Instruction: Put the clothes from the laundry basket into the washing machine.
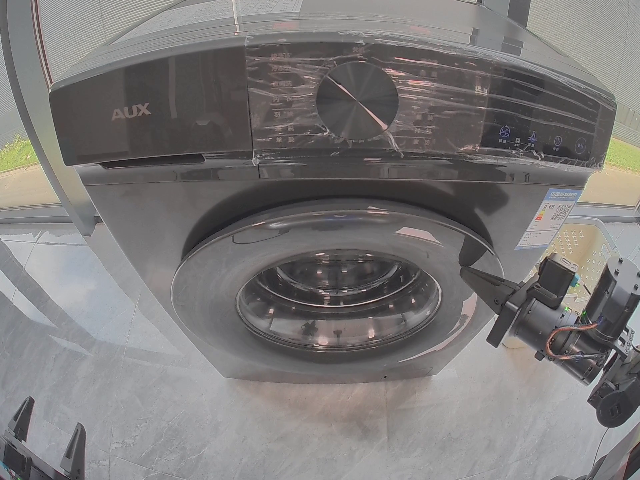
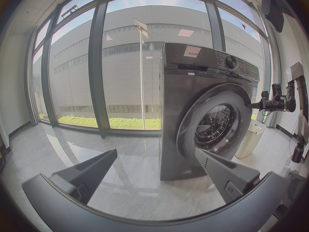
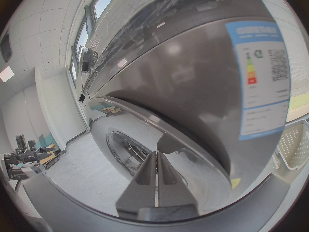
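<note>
The grey front-loading washing machine (image 1: pixel 167 221) stands in front of me, and its round glass door (image 1: pixel 337 295) is closed. My right gripper (image 1: pixel 467 273) is shut with nothing in it, its tip right at the door's right rim (image 3: pixel 106 120). That same right gripper (image 3: pixel 156 153) points at the door edge, and from the left wrist it appears as a dark tip (image 2: pixel 251 106) beside the door (image 2: pixel 215 123). My left gripper (image 1: pixel 52 416) hangs open and low at the front left, well away from the machine (image 2: pixel 180 91). A white perforated laundry basket (image 1: pixel 587 245) sits right of the machine; its contents are hidden.
Polished grey floor tiles (image 1: pixel 133 341) spread in front of and to the left of the machine. Tall windows with dark frames (image 2: pixel 96 74) stand behind it. The basket (image 2: pixel 251 142) is tucked between the machine's right side and the wall.
</note>
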Available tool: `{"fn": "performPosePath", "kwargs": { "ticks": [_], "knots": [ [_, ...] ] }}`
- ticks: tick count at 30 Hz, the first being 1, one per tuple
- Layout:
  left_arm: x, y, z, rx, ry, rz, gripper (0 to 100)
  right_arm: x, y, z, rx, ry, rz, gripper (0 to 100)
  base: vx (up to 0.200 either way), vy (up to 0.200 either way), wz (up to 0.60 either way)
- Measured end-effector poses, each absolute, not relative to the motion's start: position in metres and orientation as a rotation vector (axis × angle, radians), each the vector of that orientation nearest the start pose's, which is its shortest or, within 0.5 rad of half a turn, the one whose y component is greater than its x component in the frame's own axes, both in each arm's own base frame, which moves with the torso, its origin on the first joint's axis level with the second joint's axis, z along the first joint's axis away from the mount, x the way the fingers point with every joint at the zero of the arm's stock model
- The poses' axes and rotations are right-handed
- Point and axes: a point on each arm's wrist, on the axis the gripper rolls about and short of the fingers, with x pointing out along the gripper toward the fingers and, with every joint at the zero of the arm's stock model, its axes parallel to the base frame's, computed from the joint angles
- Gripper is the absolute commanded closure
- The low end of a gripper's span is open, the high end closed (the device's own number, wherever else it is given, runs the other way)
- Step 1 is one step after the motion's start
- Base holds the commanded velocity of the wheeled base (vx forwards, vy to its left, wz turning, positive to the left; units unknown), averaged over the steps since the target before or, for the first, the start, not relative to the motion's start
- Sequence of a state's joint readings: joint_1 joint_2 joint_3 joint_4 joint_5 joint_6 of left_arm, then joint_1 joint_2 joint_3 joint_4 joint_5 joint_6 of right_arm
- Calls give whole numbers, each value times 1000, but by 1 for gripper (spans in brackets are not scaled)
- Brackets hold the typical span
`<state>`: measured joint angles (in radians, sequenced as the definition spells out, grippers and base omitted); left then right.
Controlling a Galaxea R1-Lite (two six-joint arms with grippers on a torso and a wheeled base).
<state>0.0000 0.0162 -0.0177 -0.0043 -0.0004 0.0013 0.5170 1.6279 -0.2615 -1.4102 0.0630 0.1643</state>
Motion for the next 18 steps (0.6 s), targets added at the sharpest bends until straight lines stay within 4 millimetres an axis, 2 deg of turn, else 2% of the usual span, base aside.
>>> {"fn": "performPosePath", "kwargs": {
  "ticks": [4,8,9,18],
  "knots": [
    [-23,0,81,0,-6,0,0,177,114,138,148,65,645,100,0,0,0],
    [-23,0,81,-1,-6,0,0,159,109,135,119,75,691,100,0,0,0],
    [-23,0,81,-1,-6,0,0,156,108,136,114,73,699,0,0,0,0],
    [-23,0,81,-2,-6,0,0,135,90,138,104,40,683,0,0,0,0]
  ]
}}
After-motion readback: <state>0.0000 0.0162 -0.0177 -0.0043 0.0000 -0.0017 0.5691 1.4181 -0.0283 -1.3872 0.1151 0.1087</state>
